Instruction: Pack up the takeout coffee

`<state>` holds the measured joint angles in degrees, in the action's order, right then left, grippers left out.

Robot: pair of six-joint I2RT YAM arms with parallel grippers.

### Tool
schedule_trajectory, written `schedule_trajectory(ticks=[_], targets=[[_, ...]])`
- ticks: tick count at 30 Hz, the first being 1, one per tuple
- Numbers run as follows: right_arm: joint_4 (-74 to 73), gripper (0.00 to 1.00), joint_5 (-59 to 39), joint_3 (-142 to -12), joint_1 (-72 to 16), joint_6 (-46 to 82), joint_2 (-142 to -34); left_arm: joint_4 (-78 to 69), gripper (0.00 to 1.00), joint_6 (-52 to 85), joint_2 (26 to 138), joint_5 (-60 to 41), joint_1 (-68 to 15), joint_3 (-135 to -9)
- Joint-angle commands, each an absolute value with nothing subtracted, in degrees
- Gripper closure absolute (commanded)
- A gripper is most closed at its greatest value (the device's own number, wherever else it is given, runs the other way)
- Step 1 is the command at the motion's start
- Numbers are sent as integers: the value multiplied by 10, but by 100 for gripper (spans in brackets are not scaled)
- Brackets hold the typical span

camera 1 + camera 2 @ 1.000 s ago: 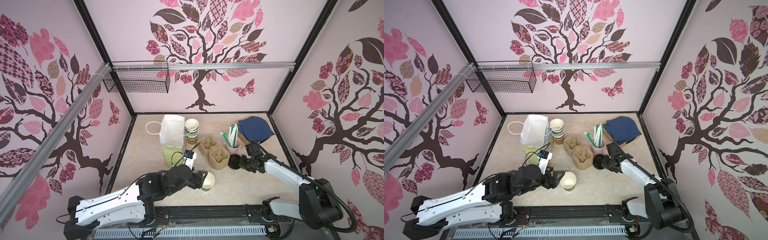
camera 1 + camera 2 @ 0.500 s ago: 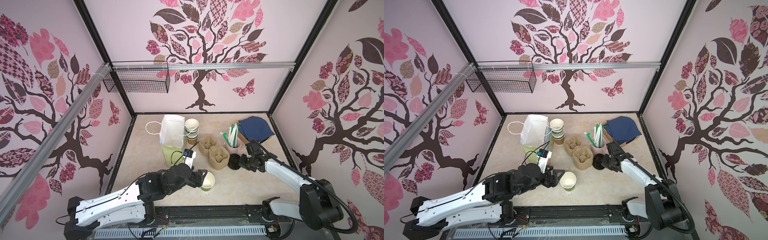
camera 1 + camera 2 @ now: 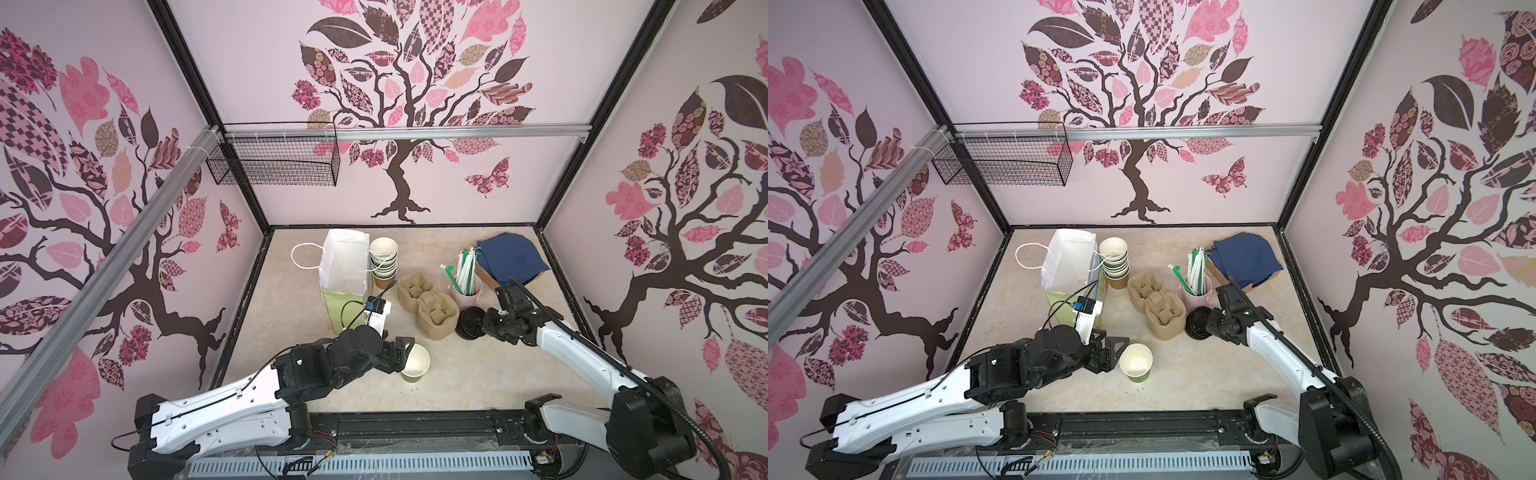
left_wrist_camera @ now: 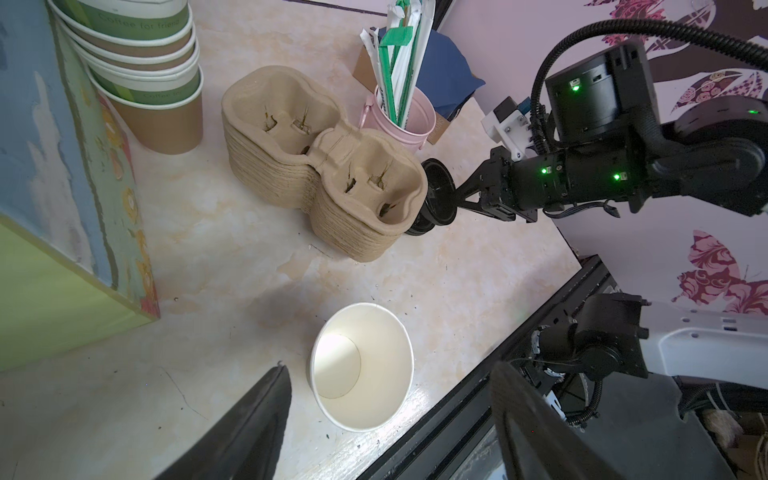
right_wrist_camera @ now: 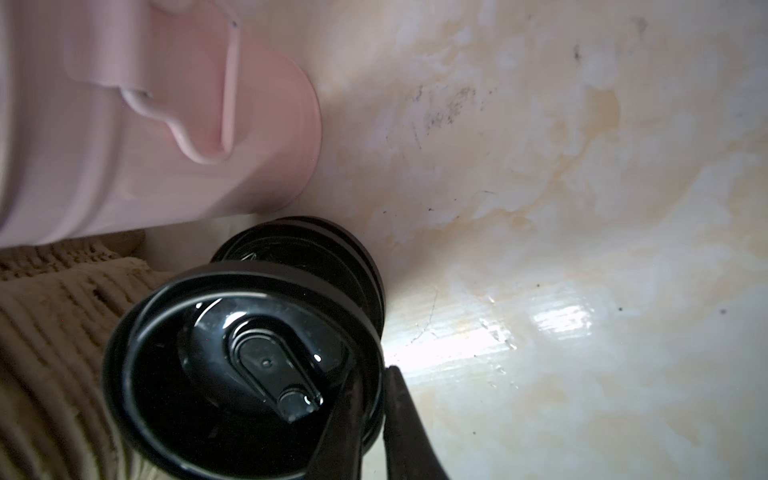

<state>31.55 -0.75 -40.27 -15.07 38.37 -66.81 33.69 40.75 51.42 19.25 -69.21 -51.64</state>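
Left fingers [image 4: 249, 428]: held wide apart at the near middle of the counter [image 3: 291, 332], with nothing gripped.
Cup [image 3: 415, 365]: stood upright near the front edge, just right of the left fingers. It is green-sided, cream inside, uncapped and empty, and in the left wrist view a gap is seen between it and the fingertips.
Right fingers [image 5: 401, 428]: closed on the rim of a lid, right of the middle.
Lid [image 5: 249, 365]: black, with a sip hole, held tilted over the lid stack; whether the two touch cannot be told.
Lid stack [image 5: 357, 266]: set on the counter between the carriers and the right fingers, just near of the pail.
Carriers [image 3: 428, 307]: pulp two-cup carriers, stacked in the middle, with the top wells empty.
Pail [image 3: 467, 293]: pink, set just right of the carriers and filled with wrapped straws [image 3: 463, 270].
Bag [image 3: 345, 266]: white paper, stood far left with its top open and a handle loop hung out to the left.
Cup stack [image 3: 383, 257]: lidless cups, nested, set just right of the bag.
Napkins [image 3: 509, 257]: dark blue, piled on a brown box at the far right.
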Motion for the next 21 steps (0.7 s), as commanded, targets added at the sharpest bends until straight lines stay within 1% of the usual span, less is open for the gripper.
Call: schedule_trajectory(ticks=[1,8,14,17,21], targets=[[362,87,2,-435,-149,381,-629,335,21,418,518,200,-684,-523],[452,90,-15,-490,-148,353,-557,336,19,454,550,187,-676,-579],[522,92,-42,-558,-149,322,-529,373,15,466,648,144,-676,-688],[543,92,-63,-587,-152,315,-525,368,13,472,691,122,-676,-734],[560,92,-70,-625,-186,312,-532,364,12,492,743,100,-676,-787]])
